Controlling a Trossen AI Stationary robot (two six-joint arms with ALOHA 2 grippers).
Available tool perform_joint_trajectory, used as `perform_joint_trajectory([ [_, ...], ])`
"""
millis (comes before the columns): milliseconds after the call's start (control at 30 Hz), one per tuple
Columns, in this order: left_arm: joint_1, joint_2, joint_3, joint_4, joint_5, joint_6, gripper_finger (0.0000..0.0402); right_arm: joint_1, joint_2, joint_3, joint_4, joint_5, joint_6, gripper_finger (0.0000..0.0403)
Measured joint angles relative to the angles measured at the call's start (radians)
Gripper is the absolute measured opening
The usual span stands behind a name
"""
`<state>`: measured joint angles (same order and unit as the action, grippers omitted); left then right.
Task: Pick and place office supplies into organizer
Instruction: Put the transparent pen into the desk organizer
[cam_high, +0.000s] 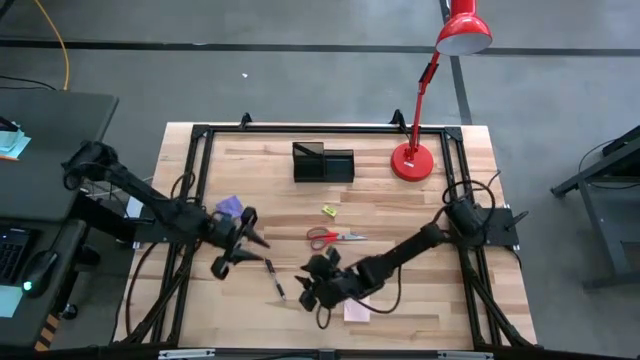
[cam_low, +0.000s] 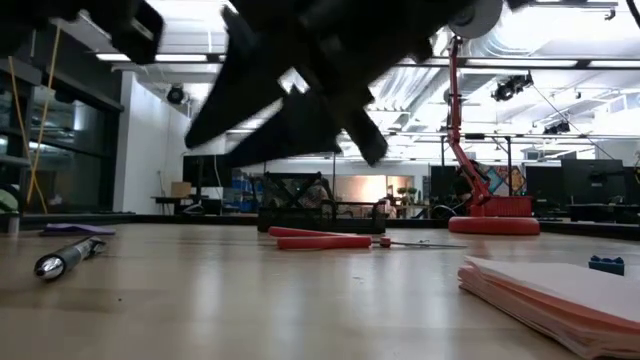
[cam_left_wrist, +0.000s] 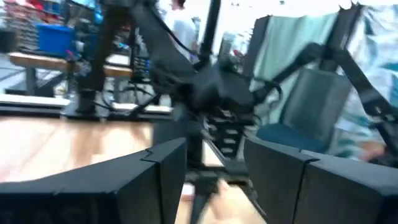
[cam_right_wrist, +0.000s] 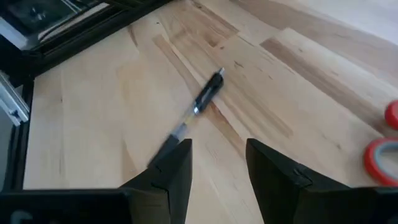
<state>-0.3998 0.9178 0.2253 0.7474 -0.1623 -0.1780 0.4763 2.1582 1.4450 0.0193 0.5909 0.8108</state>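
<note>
While the right gripper (cam_right_wrist: 217, 165) hovers with fingers apart just above the pen (cam_right_wrist: 198, 107) lying on the worktop (cam_right_wrist: 93, 112), the left gripper (cam_high: 243, 243) moves quickly high over the table, fingers apart and empty; the organizer (cam_high: 323, 162) sits well apart.

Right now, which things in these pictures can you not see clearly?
- Organizer: contents too small in the high view; low view blurs it.
- Pen: near end hidden behind the right end effector, right wrist view.
- Scissors: cut off by the right wrist view's edge.
- Left wrist view: motion blur hides the table items.
</note>
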Motion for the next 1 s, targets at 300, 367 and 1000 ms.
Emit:
perform_joint_trajectory([
  [300,-0.349,-0.007,0.0,-0.018,-0.244,0.069,0.0154,-0.054,0.0,0.335,-0.422,-0.094,0.096,0.0144],
  [367,-0.425,-0.007,0.0,0.002,-0.278,0.098,0.0154,-0.058,0.0,0.379,-0.464,-0.093,0.111,0.0144],
  [1000,-0.772,-0.025,0.0,0.207,-0.385,0.301,0.0154,-0.064,0.179,0.473,-0.426,-0.23,0.288,0.0144],
])
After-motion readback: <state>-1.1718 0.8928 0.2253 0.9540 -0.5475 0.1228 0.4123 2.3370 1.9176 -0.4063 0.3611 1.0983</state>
